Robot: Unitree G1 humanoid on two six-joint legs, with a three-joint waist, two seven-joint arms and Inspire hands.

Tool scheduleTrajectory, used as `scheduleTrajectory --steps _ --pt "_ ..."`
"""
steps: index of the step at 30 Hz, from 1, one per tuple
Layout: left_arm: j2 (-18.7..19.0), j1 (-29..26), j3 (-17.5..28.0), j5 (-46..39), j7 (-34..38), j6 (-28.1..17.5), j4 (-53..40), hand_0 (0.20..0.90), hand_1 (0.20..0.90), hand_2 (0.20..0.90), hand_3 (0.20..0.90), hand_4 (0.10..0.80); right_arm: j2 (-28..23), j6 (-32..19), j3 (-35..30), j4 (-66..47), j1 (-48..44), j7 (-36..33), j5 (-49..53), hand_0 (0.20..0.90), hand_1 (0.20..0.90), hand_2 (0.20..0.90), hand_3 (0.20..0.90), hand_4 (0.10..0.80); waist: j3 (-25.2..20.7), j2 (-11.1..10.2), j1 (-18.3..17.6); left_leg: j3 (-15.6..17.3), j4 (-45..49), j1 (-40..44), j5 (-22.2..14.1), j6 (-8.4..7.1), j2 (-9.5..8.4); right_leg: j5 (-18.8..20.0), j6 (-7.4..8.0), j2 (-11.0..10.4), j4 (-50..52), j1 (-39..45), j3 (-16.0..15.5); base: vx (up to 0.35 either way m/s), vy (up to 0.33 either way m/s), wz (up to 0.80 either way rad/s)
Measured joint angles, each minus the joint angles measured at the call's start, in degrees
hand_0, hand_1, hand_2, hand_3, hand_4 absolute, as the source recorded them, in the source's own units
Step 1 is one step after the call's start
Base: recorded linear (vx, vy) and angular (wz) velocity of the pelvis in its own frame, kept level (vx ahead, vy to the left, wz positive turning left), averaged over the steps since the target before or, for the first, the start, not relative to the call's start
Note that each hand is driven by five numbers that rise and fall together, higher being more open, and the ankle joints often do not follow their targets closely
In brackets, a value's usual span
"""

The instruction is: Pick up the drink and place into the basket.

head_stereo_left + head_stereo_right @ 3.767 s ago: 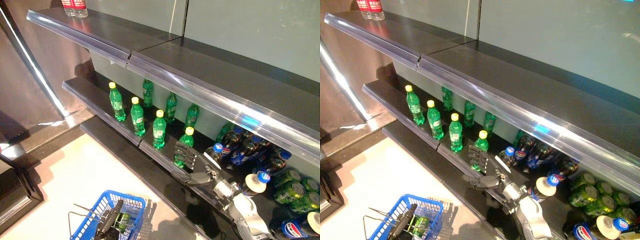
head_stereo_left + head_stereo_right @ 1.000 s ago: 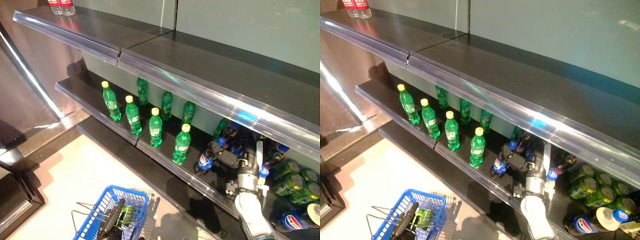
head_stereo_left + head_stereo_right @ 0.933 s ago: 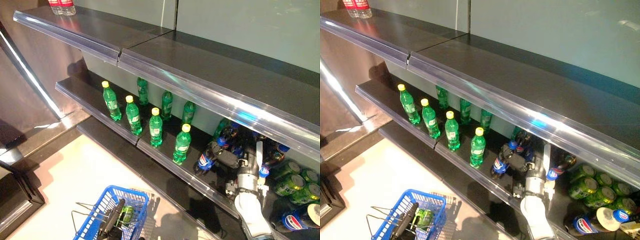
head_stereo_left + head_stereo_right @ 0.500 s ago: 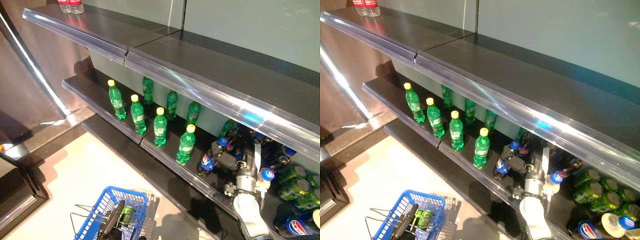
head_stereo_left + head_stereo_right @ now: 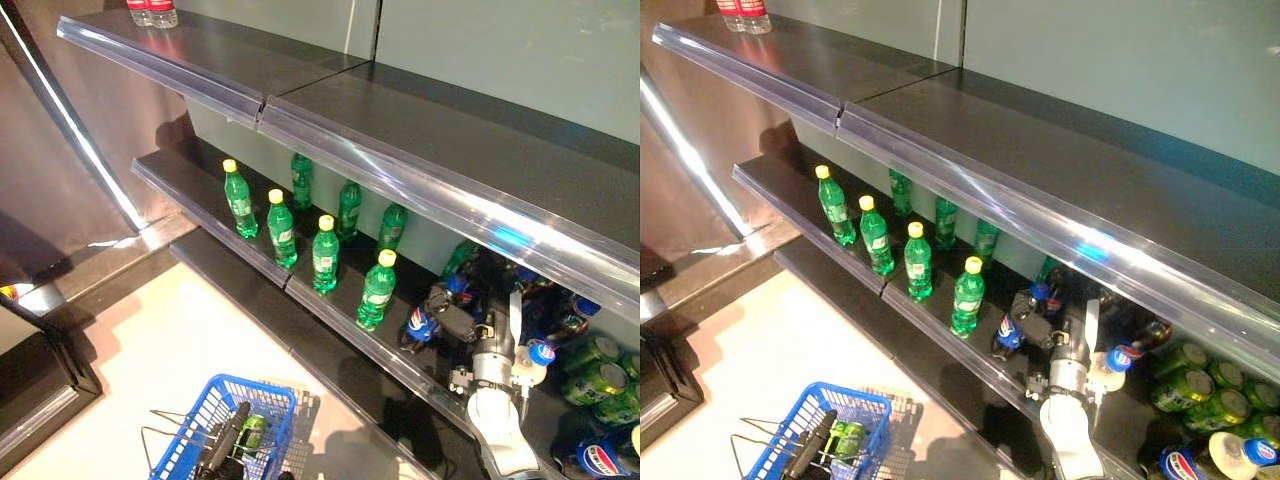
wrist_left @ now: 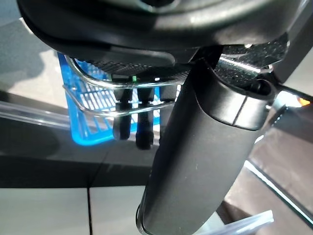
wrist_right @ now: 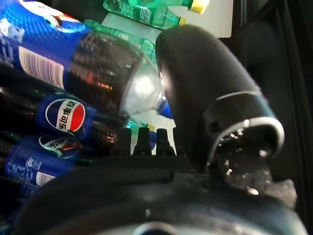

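The robot's right hand point(image 5: 447, 318) reaches into the lower shelf point(image 5: 330, 310) of a store display and is open against a cola bottle point(image 5: 425, 318) w/ a blue cap and blue label; the right wrist view shows the thumb point(image 7: 205, 83) pressed against the bottle near its neck. The bottle sits tilted, cap end away from the shelf's front lip, just beside more cola bottles point(image 5: 545, 310) crowded behind it. To the left along the same shelf stand 4 green soda bottles point(image 5: 322, 253) w/ yellow caps in a front row, upright and apart from each other, w/ 4 more green bottles point(image 5: 347, 208) behind them by the back wall. Green cans point(image 5: 595, 365) lie at the far right of the shelf. On the upper shelf point(image 5: 300, 85), at the far left corner, stand 2 bottles w/ red labels point(image 5: 150, 12). Down on the pale floor side, the left hand point(image 5: 222, 440) holds a blue basket point(image 5: 195, 425) by its wire handles point(image 6: 98, 98); the left wrist view shows fingers point(image 6: 129, 117) hooked round the wires. A green can point(image 5: 843, 438) lies inside the basket, next to that hand.
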Motion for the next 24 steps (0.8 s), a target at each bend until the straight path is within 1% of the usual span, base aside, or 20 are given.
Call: scheduleTrajectory --steps 5,14,16,19,24 --pt "0.0 0.0 0.0 0.0 -0.1 0.0 0.0 0.300 0.300 0.300 0.200 0.100 0.0 0.0 0.0 0.0 0.0 0.4 0.5 0.900 0.900 0.900 0.900 0.800 1.6 0.2 0.1 -0.2 0.0 0.6 -0.1 0.10 -0.62 -0.3 0.51 -0.7 0.3 0.7 -0.1 0.046 0.024 0.05" --pt "0.0 0.0 -0.2 0.0 -0.2 0.2 -0.5 0.300 0.300 0.300 0.200 0.100 0.0 -0.7 -0.1 0.0 -0.1 0.7 1.6 0.900 0.900 0.900 0.900 0.800 3.3 -0.2 0.1 -0.2 0.1 0.7 -0.1 0.21 -1.29 -0.7 1.02 -1.4 1.1 1.0 -0.1 0.020 0.002 0.00" --pt "0.1 0.0 -0.4 0.0 -0.2 0.2 -0.8 0.300 0.300 0.300 0.200 0.100 0.0 -0.8 -0.1 0.0 -0.1 0.6 2.0 0.900 0.900 0.900 0.900 0.800 3.8 -0.3 0.1 -0.2 0.7 0.7 -0.4 0.60 -1.47 -0.8 1.20 -1.6 1.5 1.0 -0.1 0.000 0.000 0.00" --pt "0.6 0.1 -1.4 0.0 -0.2 0.2 -1.6 0.300 0.300 0.300 0.200 0.100 0.0 -1.4 -0.1 -0.1 -0.1 0.6 2.1 0.900 0.900 0.900 0.900 0.800 4.6 -0.4 0.3 -0.2 1.1 0.7 -0.7 0.58 -1.62 -0.8 1.25 -1.8 1.7 1.2 -0.1 0.000 0.000 0.00" --pt "0.6 0.3 -2.0 0.1 -0.2 0.3 -2.1 0.300 0.300 0.300 0.200 0.100 0.0 -1.8 -0.1 -0.1 0.0 0.6 2.2 0.900 0.900 0.900 0.900 0.800 4.8 -0.6 0.6 -0.1 1.5 0.5 -0.9 1.10 -1.73 -0.9 1.35 -1.9 1.7 1.2 -0.1 0.000 0.000 0.00"
